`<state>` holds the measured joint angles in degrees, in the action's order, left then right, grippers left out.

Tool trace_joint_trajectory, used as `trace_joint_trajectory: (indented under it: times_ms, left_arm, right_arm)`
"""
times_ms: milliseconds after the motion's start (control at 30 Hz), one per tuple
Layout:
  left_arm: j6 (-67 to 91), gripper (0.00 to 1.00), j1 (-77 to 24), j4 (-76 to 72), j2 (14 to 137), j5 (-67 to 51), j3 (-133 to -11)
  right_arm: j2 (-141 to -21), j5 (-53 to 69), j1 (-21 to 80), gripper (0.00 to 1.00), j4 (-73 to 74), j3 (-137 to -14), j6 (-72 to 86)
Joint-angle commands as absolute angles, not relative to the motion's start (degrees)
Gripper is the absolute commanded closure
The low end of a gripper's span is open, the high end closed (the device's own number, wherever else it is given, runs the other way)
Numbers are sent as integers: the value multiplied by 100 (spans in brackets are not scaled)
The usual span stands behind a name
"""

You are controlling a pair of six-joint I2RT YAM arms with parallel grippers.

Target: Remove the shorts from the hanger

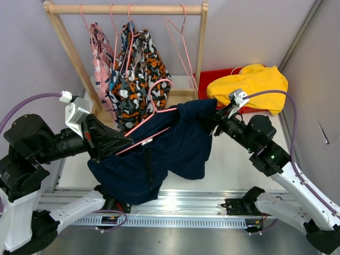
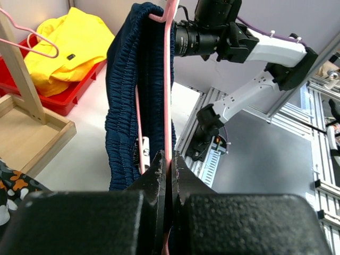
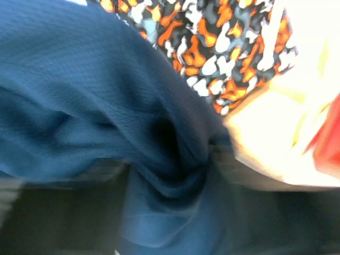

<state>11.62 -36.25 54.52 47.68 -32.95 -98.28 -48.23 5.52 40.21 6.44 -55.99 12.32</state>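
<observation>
Two arms: both at the navy shorts (image 1: 175, 143), in front of the rack (image 1: 127, 9).
Left gripper (image 2: 169, 162): clamped tight on the pink hanger (image 2: 168, 79).
Navy shorts: draped over that hanger, waistband bunched.
Right gripper (image 1: 215, 119): pressed into navy fabric; apart or together, cannot tell.
Yellow shorts (image 1: 255, 82): heaped on the red tray (image 1: 212, 74).
Camouflage shorts (image 1: 141, 69): hanging on the rack.

The middle of the table (image 1: 234, 164) is pretty much blocked by the navy shorts (image 1: 175, 141) stretched across it. Back left is taken up by the rack (image 1: 127, 9), back right by the tray (image 1: 204, 81). Some room is left front right, probably.
</observation>
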Motion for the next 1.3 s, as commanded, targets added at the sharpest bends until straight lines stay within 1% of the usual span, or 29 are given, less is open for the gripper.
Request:
trace_joint_trajectory:
  times_ms: [0, 33, 67, 200, 333, 533, 600, 767, 967, 1000, 1100, 1267]
  left_arm:
    - [1327, 100, -3665, 4729, 4694, -3621, -10020]
    - [1327, 100, -3665, 4737, 4685, -3604, -10020]
    - [1318, 100, -3665, 4746, 4685, -3586, -10011]
    - [1275, 100, -3691, 4869, 4667, -3393, -9906]
    - [1222, 100, -3762, 4974, 4632, -3217, -9765]
    - [1169, 100, -3937, 5124, 4562, -3024, -9624]
    - [1169, 100, -4016, 5168, 4561, -3006, -9537]
    - [1178, 100, -4166, 5229, 4500, -2971, -9361]
    - [1125, 100, -4359, 5335, 4474, -2892, -9273]
    - [1099, 100, -4394, 5361, 4465, -2848, -9264]
    - [1064, 100, -4421, 5396, 4474, -2769, -9290]
    - [1028, 100, -4430, 5432, 4535, -2690, -9325]
  right_arm:
    - [-4650, 658, 4061, 59, 221, -5616, 1117]
    - [-4641, 720, 4061, 89, 168, -5590, 1090]
    - [-4632, 721, 4061, 100, 123, -5599, 1055]
    - [-4597, 467, 4052, 100, 70, -5791, 722]
    - [-4614, -148, 3920, 100, 158, -6248, 273]
    - [-4658, -806, 3130, 100, 360, -6732, 167]
    - [-4667, -879, 2586, 100, 395, -6802, 394]
    - [-4807, -387, 1172, 100, 457, -6969, 1010]
    - [-5325, 210, 107, 100, 685, -7224, 1800]
    - [-5378, 359, -251, 100, 703, -7233, 1924]
    - [-5546, 745, -771, 100, 686, -7181, 2416]
    - [-5599, 800, -914, 100, 641, -6979, 2593]
